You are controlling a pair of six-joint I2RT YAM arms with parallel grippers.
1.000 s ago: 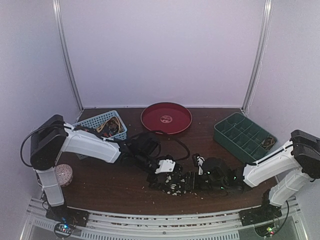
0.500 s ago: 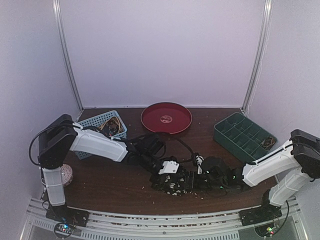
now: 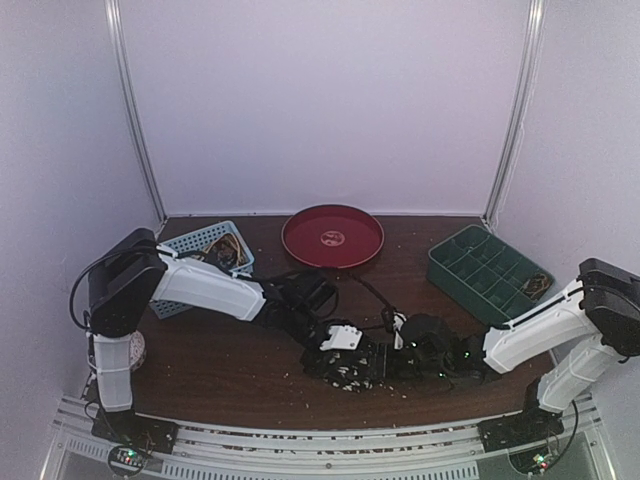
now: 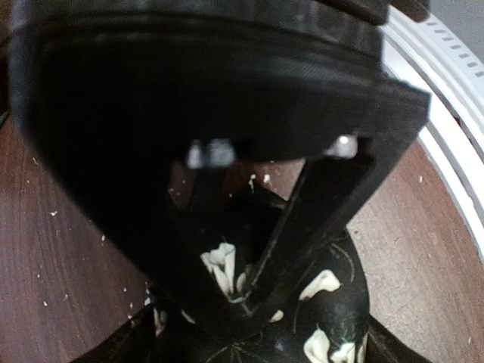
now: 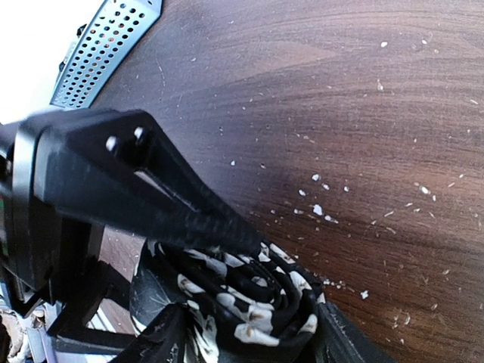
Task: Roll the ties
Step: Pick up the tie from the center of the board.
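A dark tie (image 3: 345,372) with pale flowers lies bunched near the table's front edge. My right gripper (image 3: 398,358) is shut on its rolled end. In the right wrist view the roll (image 5: 227,291) sits tight between the fingers of that gripper (image 5: 265,295). My left gripper (image 3: 348,355) reaches in from the left, just beside the right one. In the left wrist view this gripper (image 4: 246,299) is shut, its tips down on the tie (image 4: 333,325), a pale flower showing between the fingers. More ties (image 3: 226,254) lie in the blue basket.
A blue basket (image 3: 190,243) stands at the back left, a round red tray (image 3: 332,237) at the back middle and a green compartment box (image 3: 488,272) at the right. A speckled ball (image 3: 133,350) sits by the left arm's base. Pale crumbs (image 5: 318,209) dot the wood.
My left arm has swung right and forward, bringing its gripper down onto the tie next to the right gripper. The right arm has stayed put with the roll.
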